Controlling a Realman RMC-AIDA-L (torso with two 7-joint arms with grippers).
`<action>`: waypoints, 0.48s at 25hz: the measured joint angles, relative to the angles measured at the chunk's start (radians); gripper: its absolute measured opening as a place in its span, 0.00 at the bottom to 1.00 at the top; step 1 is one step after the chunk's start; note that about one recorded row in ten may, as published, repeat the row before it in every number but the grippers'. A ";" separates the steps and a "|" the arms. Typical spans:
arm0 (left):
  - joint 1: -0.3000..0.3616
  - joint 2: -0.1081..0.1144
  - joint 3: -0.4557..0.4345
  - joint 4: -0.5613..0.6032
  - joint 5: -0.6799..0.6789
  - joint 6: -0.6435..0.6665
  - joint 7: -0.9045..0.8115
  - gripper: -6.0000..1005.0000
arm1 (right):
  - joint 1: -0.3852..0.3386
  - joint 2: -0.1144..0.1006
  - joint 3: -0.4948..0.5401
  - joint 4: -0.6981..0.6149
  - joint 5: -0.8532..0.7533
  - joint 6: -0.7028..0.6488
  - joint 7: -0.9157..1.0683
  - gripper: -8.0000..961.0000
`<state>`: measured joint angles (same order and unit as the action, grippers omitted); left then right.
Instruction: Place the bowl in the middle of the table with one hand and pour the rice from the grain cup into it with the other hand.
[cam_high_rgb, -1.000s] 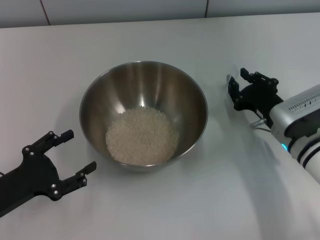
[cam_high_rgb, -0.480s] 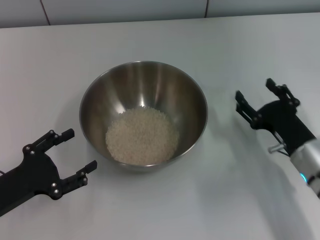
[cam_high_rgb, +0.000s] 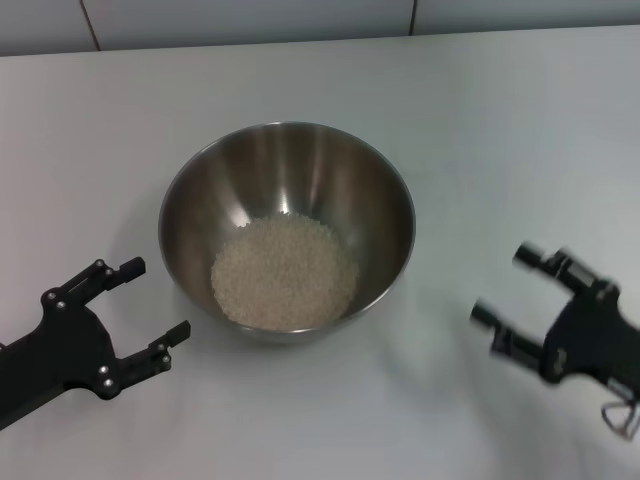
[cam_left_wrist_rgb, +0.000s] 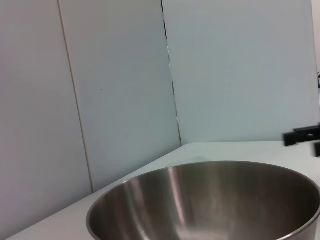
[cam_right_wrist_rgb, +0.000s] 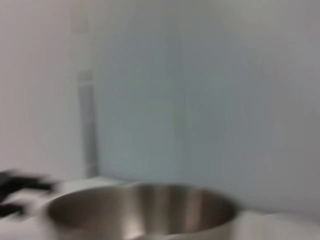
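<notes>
Our left gripper (cam_high_rgb: 133, 309) sits low at the near left of the table (cam_high_rgb: 300, 70), its two black fingers (cam_high_rgb: 128, 267) spread apart with nothing between them, pointing toward the bowl (cam_high_rgb: 287, 150). A strip of bare white surface separates its fingertips from the bowl's near-left wall, so it is near the bowl and not touching it.

Our right gripper (cam_high_rgb: 518, 292) is at the near right, blurred in the head view, with its fingers also apart and empty. It too points toward the bowl, and a wider band of bare table lies between its tips and the bowl's right wall.

Between the two grippers the bowl stands upright around the middle of the table, its round rim fully visible. The rice (cam_high_rgb: 284, 272) lies as a pale heap on the bowl's bottom, toward the near side, well below the rim, with the shiny steel inner wall bare above it.

In the left wrist view we see the bowl's rim (cam_left_wrist_rgb: 210, 167) close up and level, with the far edge of the table and a pale paneled wall (cam_left_wrist_rgb: 115, 90) behind it; the right gripper's dark tips (cam_left_wrist_rgb: 302, 136) show beyond the rim. In the right wrist view the bowl (cam_right_wrist_rgb: 140, 207) appears blurred, with the left gripper (cam_right_wrist_rgb: 20, 192) as a dark smear past it.

Beyond the bowl the white surface runs open to the table's far edge.
</notes>
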<state>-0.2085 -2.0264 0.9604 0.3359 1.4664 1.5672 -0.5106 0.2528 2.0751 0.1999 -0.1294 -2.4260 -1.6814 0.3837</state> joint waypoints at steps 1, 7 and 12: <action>0.000 0.000 0.000 0.000 0.000 0.000 0.000 0.82 | 0.006 0.000 -0.024 -0.025 -0.022 -0.020 0.009 0.84; 0.001 0.002 0.000 0.000 0.007 0.002 -0.001 0.82 | 0.024 0.001 -0.065 -0.060 -0.041 -0.053 0.022 0.84; 0.010 0.004 0.000 0.000 0.010 0.002 -0.003 0.82 | 0.027 0.001 -0.063 -0.062 -0.037 -0.054 0.025 0.84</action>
<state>-0.1988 -2.0220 0.9603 0.3359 1.4764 1.5693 -0.5138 0.2796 2.0761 0.1371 -0.1914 -2.4634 -1.7358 0.4087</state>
